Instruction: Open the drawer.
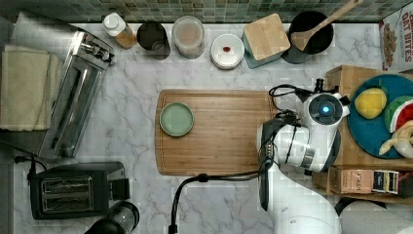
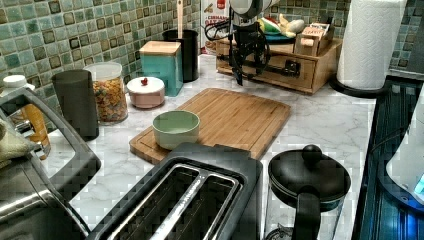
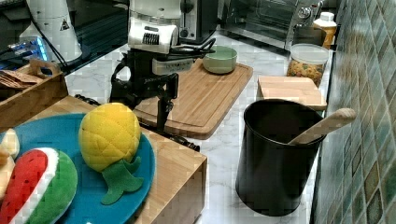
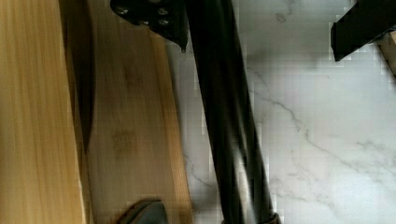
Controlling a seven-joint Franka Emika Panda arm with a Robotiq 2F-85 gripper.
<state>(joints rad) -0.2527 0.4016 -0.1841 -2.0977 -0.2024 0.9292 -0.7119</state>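
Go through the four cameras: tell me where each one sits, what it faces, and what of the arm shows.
Top view: overhead, looking straight down on the cutting board; white arm at the top view's right.
Left view: low behind the toaster, facing the drawer; gripper hangs before its handle.
Right view: on the wooden box beside the toy pineapple, facing back; gripper.
Wrist view: looks down past the black bar handle onto marble.
Shared: the green bowl appears in the first three.

light-wood drawer (image 2: 280, 70) with black handle (image 4: 229, 116), white-grey veined marble counter (image 1: 131, 126)
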